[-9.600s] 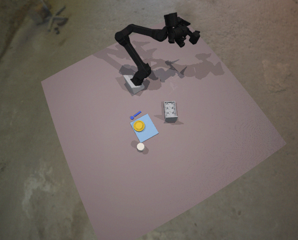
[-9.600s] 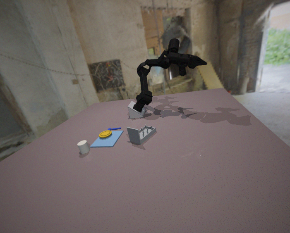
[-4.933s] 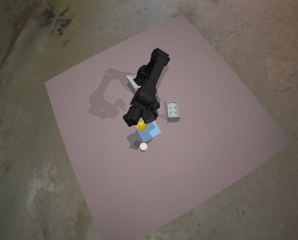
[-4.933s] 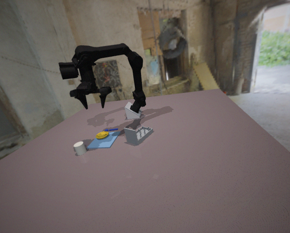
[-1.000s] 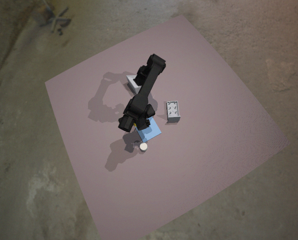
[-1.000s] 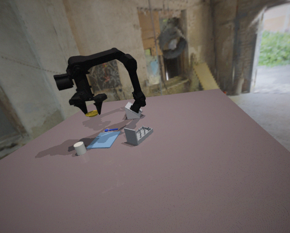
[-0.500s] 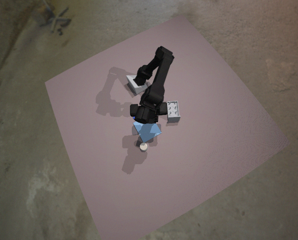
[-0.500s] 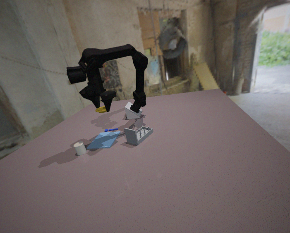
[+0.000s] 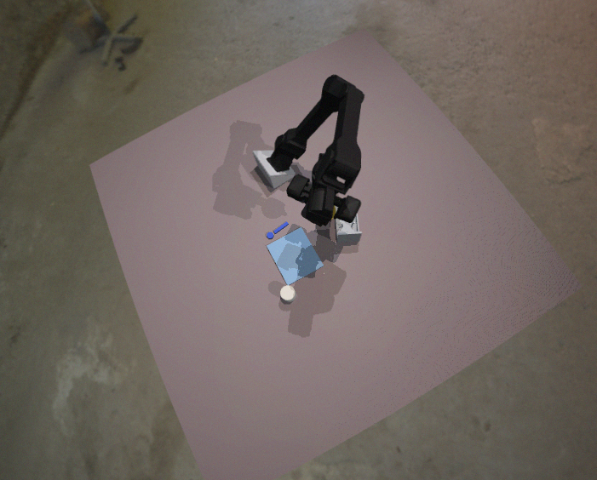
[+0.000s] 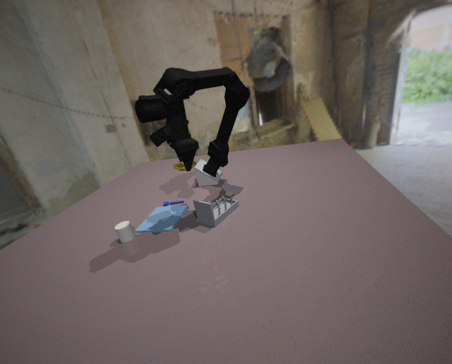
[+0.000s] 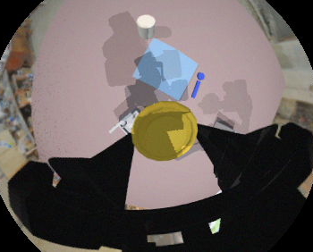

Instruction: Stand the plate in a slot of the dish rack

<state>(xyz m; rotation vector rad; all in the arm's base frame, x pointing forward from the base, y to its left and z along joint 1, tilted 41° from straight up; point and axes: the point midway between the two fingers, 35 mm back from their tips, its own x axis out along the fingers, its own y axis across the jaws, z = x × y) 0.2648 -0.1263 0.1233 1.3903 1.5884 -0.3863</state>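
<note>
The yellow round plate (image 11: 164,142) (image 10: 178,166) is up in the air, lying roughly level. Only a sliver of it shows in the top view, beside a finger. My gripper (image 11: 164,131) is shut on the plate, with its fingers at opposite sides of the rim. In the exterior view one finger stands in front of the plate and the other is hidden. The grey dish rack (image 9: 348,237) (image 10: 205,213) stands on the table, lower than the gripper, with short upright rails. In the wrist view the plate and a finger partly hide the rack (image 11: 131,121).
A light blue square mat (image 9: 283,254) (image 10: 155,223) (image 11: 185,67) lies beside the rack. A white cylinder (image 9: 287,293) (image 10: 124,232) (image 11: 146,27) stands near its corner. A blue spoon lies by the mat.
</note>
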